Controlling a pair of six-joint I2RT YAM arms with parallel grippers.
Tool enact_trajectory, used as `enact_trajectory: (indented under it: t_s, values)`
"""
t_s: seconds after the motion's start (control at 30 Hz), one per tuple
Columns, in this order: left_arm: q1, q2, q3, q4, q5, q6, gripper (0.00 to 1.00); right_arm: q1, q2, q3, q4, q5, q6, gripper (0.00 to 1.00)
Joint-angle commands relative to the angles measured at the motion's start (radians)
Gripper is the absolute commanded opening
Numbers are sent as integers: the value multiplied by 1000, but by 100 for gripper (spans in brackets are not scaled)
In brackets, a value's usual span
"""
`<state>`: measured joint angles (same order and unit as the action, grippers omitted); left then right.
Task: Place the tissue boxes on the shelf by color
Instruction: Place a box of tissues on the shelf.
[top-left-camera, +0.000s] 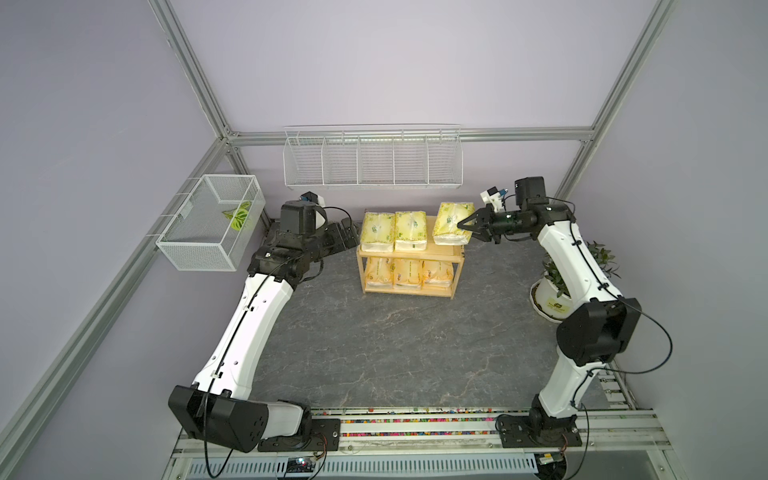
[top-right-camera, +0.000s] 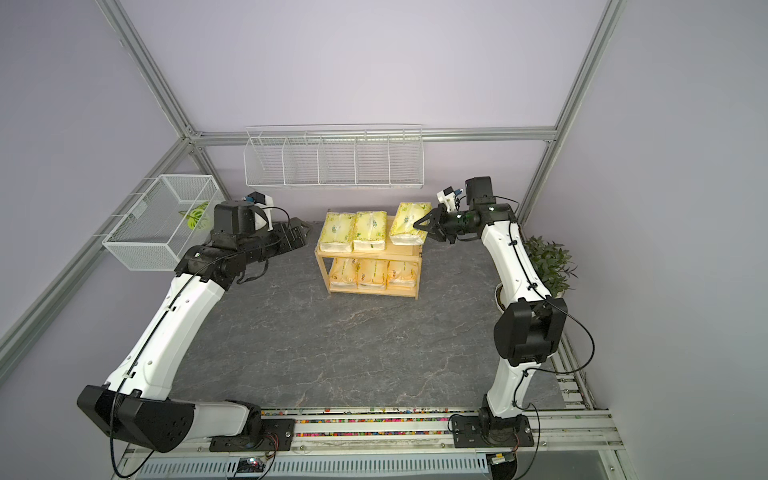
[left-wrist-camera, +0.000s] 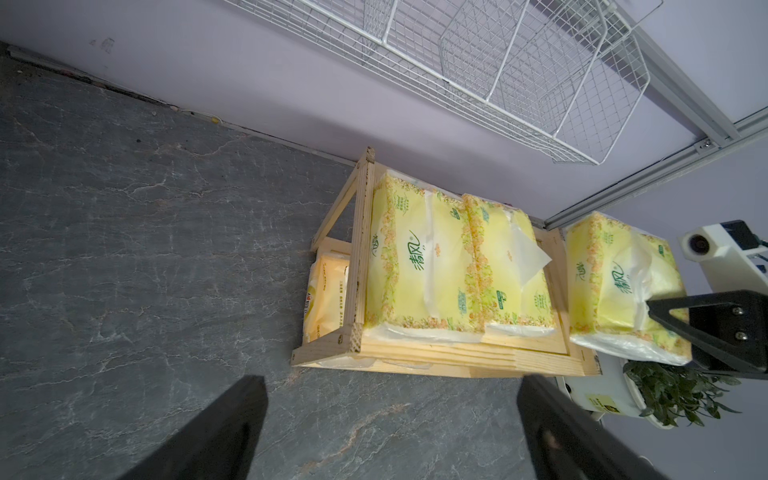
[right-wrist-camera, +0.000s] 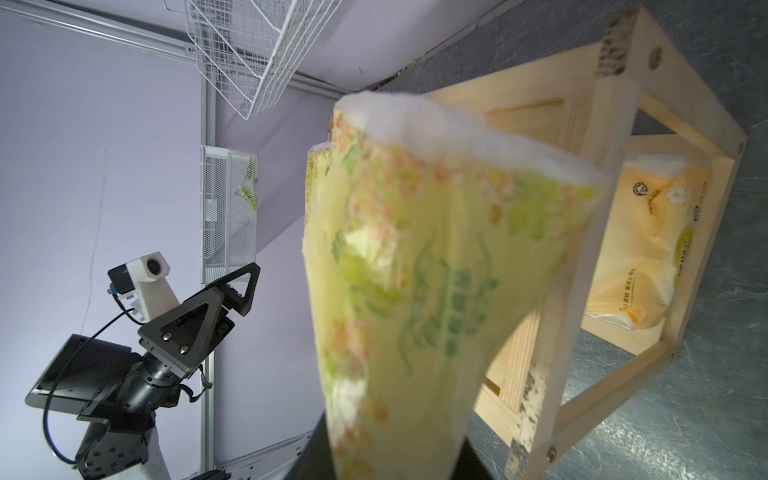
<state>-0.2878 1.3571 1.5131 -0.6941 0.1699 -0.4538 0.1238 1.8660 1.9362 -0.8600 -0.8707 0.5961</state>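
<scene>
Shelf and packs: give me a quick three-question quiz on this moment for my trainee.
1. True or false: three orange packs lie on the lower tier of the shelf.
2. Pick one. The right jaws are: A open and empty; B shut on a yellow pack; C shut on an orange pack.
3. Fill in: ___ other yellow packs lie on the top tier.

Key: 1 true; 2 B; 3 two.
</scene>
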Motion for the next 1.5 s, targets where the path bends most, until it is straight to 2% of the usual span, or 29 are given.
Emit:
enact_trajectory:
  t_s: [0.0, 0.3, 0.43, 0.5, 0.6, 0.73, 0.87, 1.0, 1.13, 1.47]
  values:
    - [7, -11, 23, 2, 14, 18, 100, 29, 35, 48, -97, 31, -78, 26]
    - [16, -24, 4, 12, 25, 20, 100, 44, 99, 108, -163, 75, -123, 26]
    - [17, -23, -2, 19, 31, 16, 100, 52, 132, 156, -205, 105, -149, 29]
    - [17, -24, -4, 21, 30, 13, 100, 55, 148, 189, -229, 119, -156, 35]
    - [18, -21, -7, 27, 34, 8, 100, 63, 168, 250, -268, 176, -167, 53]
    - [17, -23, -7, 32, 40, 1, 100, 71, 165, 307, -302, 259, -173, 73]
    - [16, -23, -5, 33, 43, -4, 100, 73, 129, 317, -332, 404, -186, 82]
    - [17, -20, -4, 32, 44, 0, 100, 82, 105, 328, -367, 538, -205, 83]
    - [17, -17, -1, 31, 43, 3, 100, 106, 98, 352, -382, 614, -216, 83]
    - [18, -17, -2, 30, 43, 1, 100, 183, 209, 535, -437, 645, -205, 83]
